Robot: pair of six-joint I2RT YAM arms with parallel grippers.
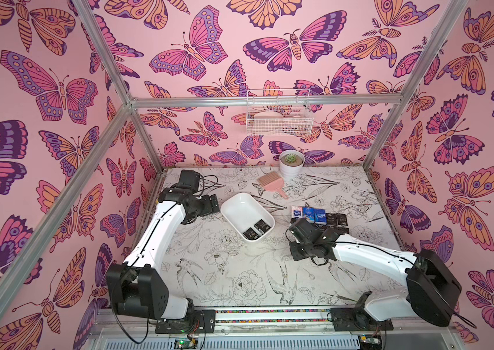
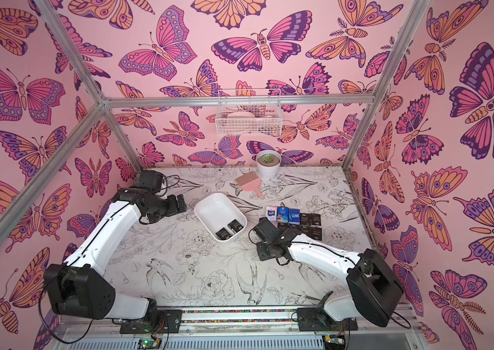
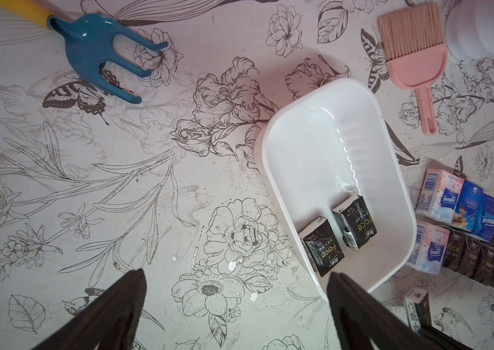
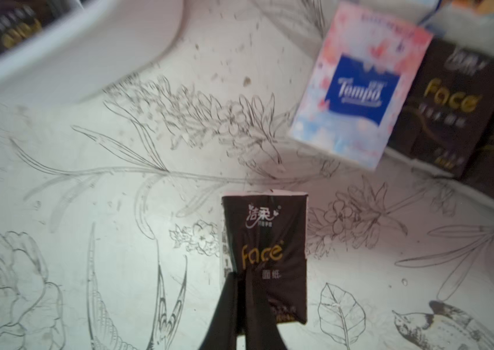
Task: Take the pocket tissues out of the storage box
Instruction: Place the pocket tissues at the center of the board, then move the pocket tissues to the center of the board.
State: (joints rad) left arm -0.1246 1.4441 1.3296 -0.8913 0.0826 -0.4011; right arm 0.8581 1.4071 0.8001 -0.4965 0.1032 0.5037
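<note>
Pinched in the right gripper (image 4: 241, 291), 1 black packet (image 4: 265, 257) hangs over the table (image 4: 118, 181); 2 remain in the storage box (image 1: 233, 209), apparently flat. Left gripper (image 3: 236, 306) gapes, idle.

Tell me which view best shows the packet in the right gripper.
The right wrist view: the held black packet fills the centre, pinched in the right gripper. The left wrist view catches only its end. In both top views the arm hides it.

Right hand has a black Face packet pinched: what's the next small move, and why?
Probably carry the black Face packet to the packet rows and release it. The right hand is shut on it over bare table, outside the storage box, where two black packets remain.
</note>
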